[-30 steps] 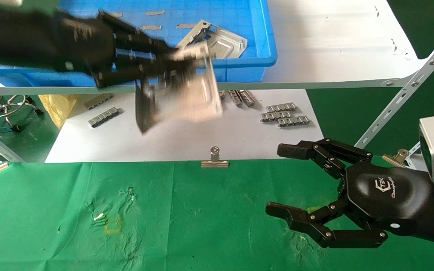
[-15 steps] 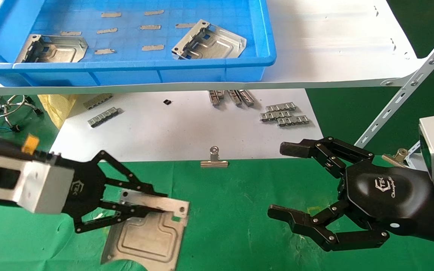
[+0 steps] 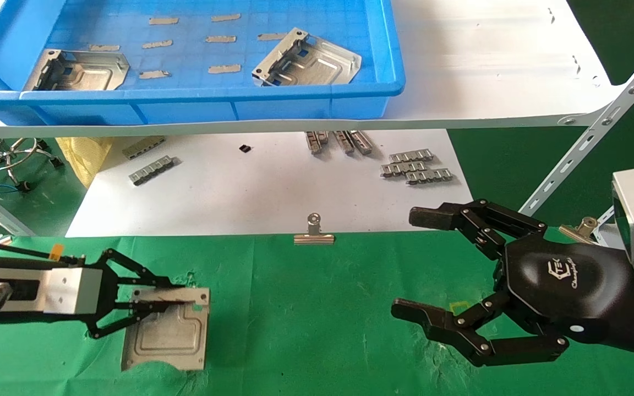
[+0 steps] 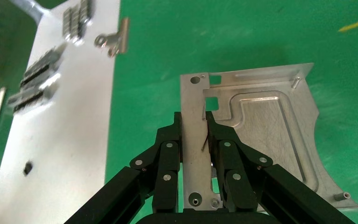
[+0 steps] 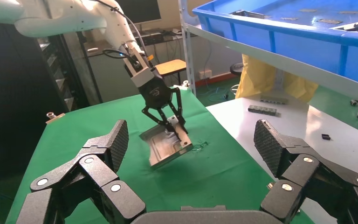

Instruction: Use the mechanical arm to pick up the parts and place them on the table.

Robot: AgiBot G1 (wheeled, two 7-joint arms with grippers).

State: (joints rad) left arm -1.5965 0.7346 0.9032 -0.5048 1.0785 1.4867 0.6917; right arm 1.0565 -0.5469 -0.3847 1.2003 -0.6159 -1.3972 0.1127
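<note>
The left hand (image 3: 154, 301) is closed on the upturned edge of one part (image 3: 168, 338), low over the green surface (image 3: 317, 308) and tilted, not yet released. The right hand (image 3: 432, 269) hovers open and empty at the right side. Two more parts (image 3: 306, 59) lie in the blue tray (image 3: 317, 104), so I judge most work remains.
</note>
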